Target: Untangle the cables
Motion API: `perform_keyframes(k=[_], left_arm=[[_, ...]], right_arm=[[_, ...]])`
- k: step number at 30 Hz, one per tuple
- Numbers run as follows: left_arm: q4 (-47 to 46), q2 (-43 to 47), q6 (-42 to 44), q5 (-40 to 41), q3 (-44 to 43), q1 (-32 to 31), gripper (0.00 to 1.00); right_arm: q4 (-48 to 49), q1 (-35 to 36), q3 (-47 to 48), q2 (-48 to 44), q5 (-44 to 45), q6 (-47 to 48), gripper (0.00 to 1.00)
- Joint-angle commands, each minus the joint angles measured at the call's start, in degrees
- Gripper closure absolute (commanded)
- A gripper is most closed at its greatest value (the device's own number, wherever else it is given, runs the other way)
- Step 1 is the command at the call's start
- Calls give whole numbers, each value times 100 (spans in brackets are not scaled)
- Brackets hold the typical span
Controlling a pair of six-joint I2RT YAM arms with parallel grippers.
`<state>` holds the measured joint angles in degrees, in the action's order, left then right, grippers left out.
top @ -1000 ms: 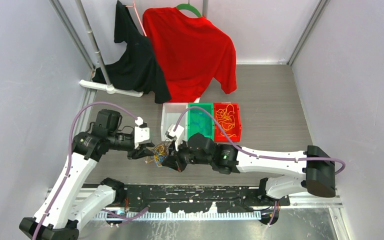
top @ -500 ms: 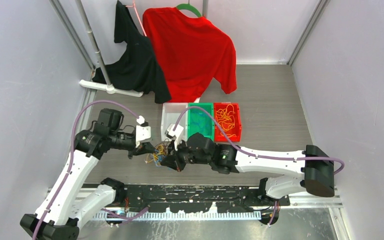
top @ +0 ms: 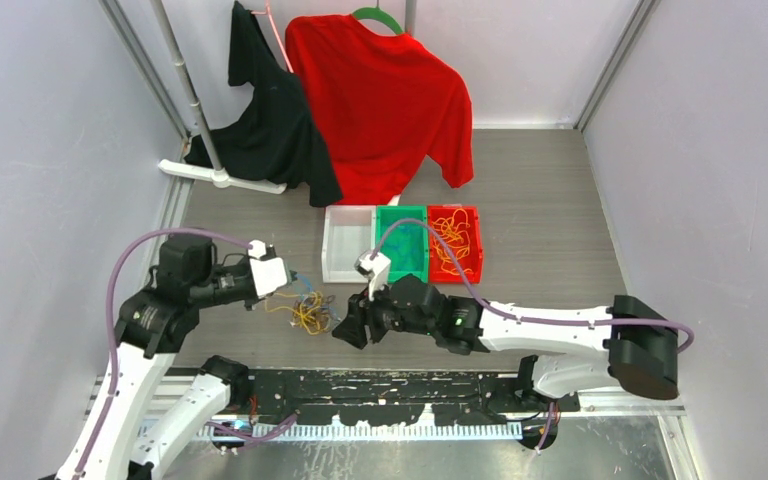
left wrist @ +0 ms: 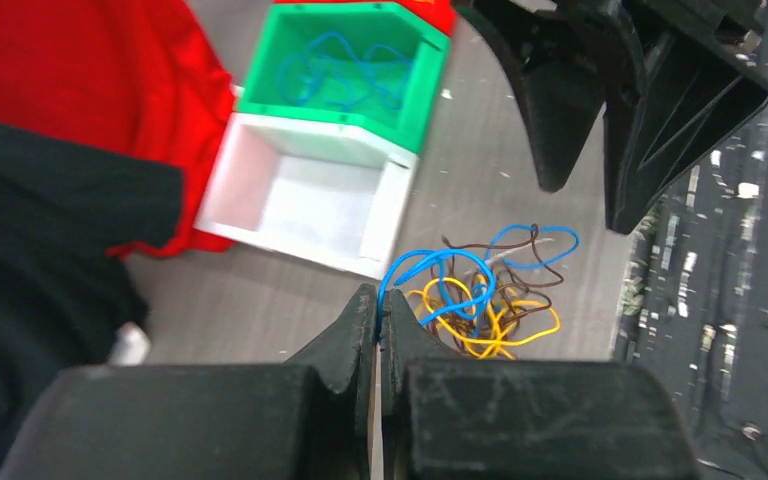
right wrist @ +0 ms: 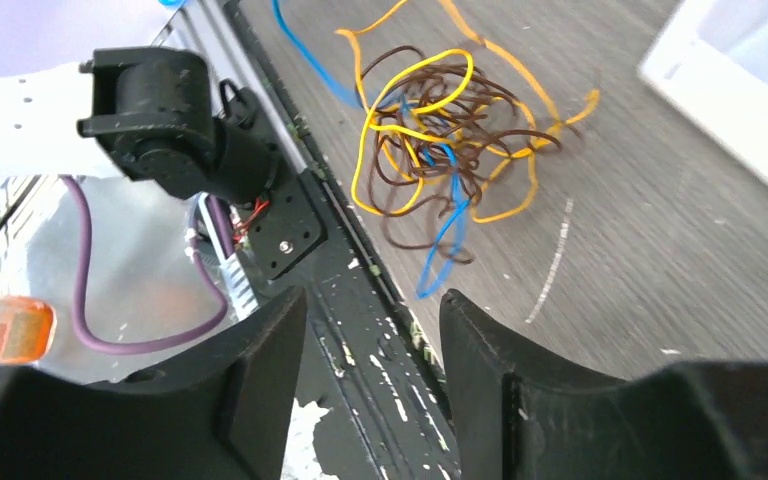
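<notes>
Cables [top: 306, 314]: how far along are they, Mia?
Mia: Partway, I'd judge. From above, the green bin [top: 401, 209] already holds blue strands. The red bin [top: 455, 208] at its 3 o'clock holds orange ones, and the white bin [top: 348, 250] at its 9 o'clock has nothing in it.
Tom: And what's left?
Mia: A loose knot of orange-yellow, blue and dark brown strands on the table [top: 540, 220], at about 7 o'clock from the white bin. None of it is separated yet.
Tom: The grippers?
Mia: The left gripper [left wrist: 375, 300] is at the knot's 10 o'clock, jaws pinched together on a blue cable [left wrist: 430, 262] that runs back into the knot. The right gripper [right wrist: 370, 300] is at the knot's 3 o'clock, just beside it, jaws parted and holding nothing.
Tom: So blue comes out first?
Mia: Probably. Brown and yellow would still need parting after that, and brown may be meant for the white bin, though that's only my guess
</notes>
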<state>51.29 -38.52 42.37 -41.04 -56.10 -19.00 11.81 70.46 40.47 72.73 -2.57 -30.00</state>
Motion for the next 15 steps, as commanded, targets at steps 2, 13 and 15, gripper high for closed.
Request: perform_keyframes(k=[2,13,15], left_arm=[[-721,384,-126,410,-60,-9,100],[-971,141,-1483,-92,-663,-11,100],[-982,76,-1807,-277,-832,-7,100]], right_arm=[[166,-171,-35,-866,445,-228,39],[611,-182,1085,-222,141,853,31],[723,-180,1259,46,159,1000,31]])
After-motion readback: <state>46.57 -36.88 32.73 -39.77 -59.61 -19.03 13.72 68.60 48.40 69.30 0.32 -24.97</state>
